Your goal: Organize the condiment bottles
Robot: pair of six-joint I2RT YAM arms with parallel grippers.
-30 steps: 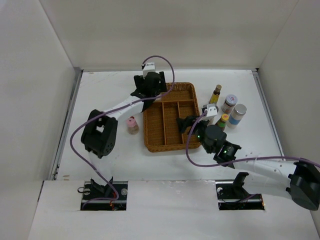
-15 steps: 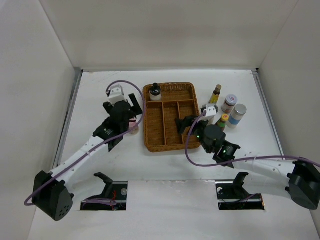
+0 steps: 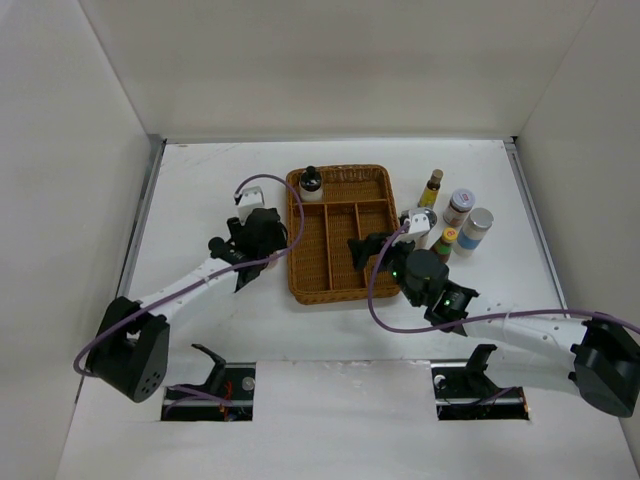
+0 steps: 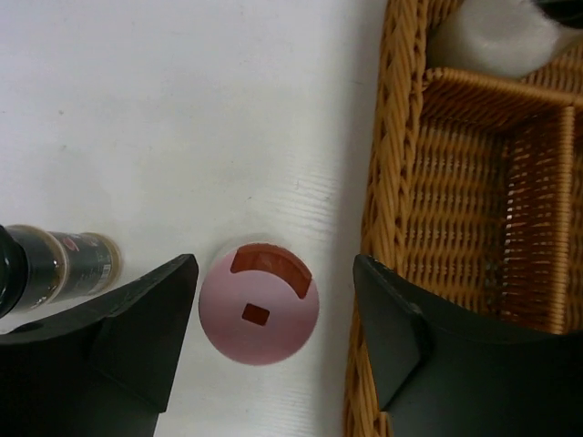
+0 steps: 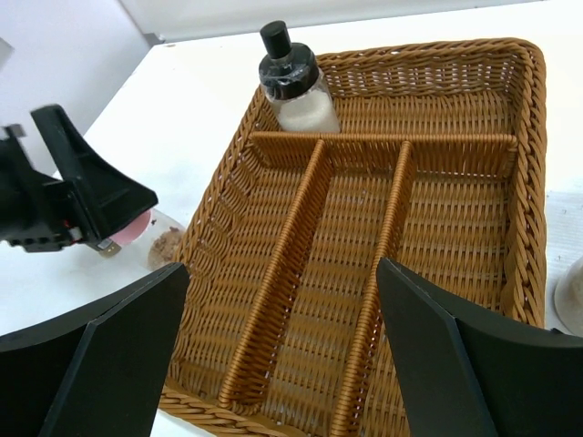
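Your left tool point(image 4: 275, 273) hangs spread wide over the pink-capped bottle point(image 4: 259, 309), with a finger to either side of the cap and neither visibly pressing on it. The bottle stands upright on the desk point(image 3: 200, 185), just beside the outer left wall of the wicker tray point(image 4: 387, 164). Your right tool point(image 5: 282, 273) is likewise released and holds nothing, poised above the tray's near compartments. One black-capped bottle point(image 5: 291, 77) already stands in the tray's far-left corner compartment.

The danger, by the look of it, lies in the squeeze. The cap sits hard by the outer finger and apart from the tray-side one. An uneven close could therefore shove the bottle sideways and tip it before you have a grip. The tray-side finger runs close to the wicker wall and could snag the weave or nudge the tray. On the other side, a dark bottle point(image 4: 59, 264) stands upright near the outer finger, and a brush there would likely tip it over.

Once lifted, the bottle must clear the tray wall. Your right arm occupies the air over the tray, so the two arms could meet there. On the desk to the right of the tray stand the rest: a slim brown bottle point(image 3: 432, 187), a white-capped jar point(image 3: 458, 206), the blue-labelled bottle point(image 3: 476, 229) and a yellow-capped one point(image 3: 447, 241).
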